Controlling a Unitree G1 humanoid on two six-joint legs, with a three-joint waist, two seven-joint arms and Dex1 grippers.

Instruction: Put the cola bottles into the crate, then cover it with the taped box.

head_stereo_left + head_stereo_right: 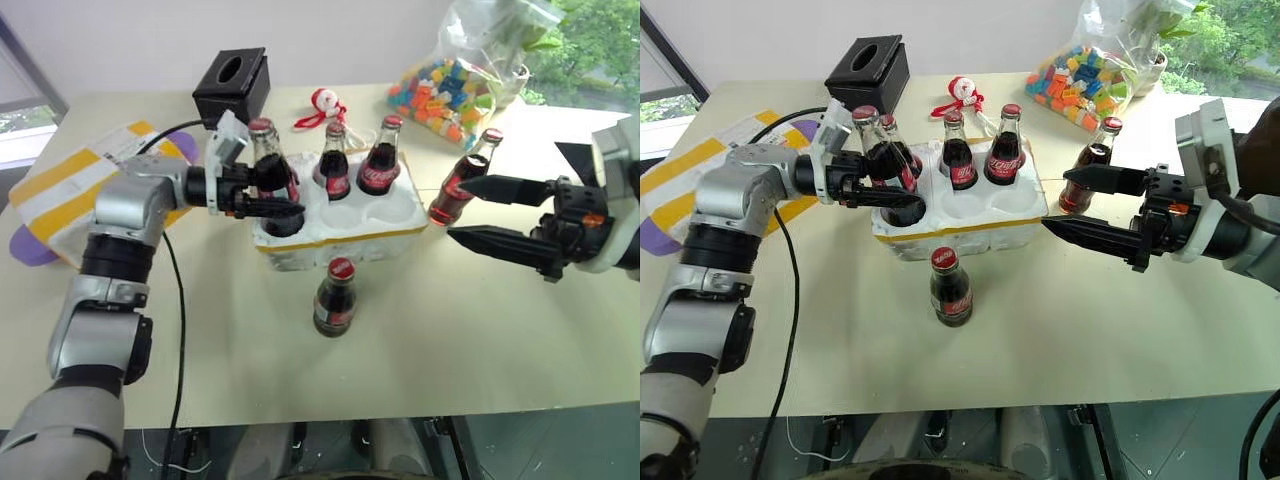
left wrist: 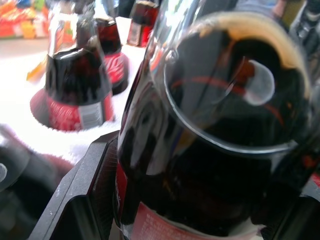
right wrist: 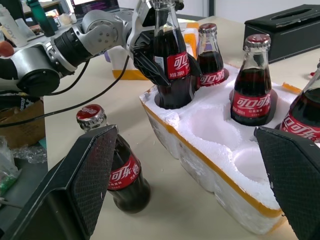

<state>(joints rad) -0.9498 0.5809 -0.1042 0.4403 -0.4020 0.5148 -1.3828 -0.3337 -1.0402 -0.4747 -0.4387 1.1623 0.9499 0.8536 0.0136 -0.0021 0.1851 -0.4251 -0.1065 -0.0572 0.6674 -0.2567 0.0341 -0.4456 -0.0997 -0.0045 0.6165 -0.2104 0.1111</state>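
Over the white foam crate (image 3: 210, 150) with round wells, the left hand (image 1: 262, 192) pinches a small glass cola bottle (image 3: 170, 60) at its body, seating it. Glass is slick, heavy, breakable. Right hand (image 1: 1080, 205) is spread, empty.

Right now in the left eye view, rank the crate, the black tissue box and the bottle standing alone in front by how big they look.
1. Crate
2. Black tissue box
3. Lone cola bottle; it sits nearer the camera, so its true size is probably smaller than it looks.
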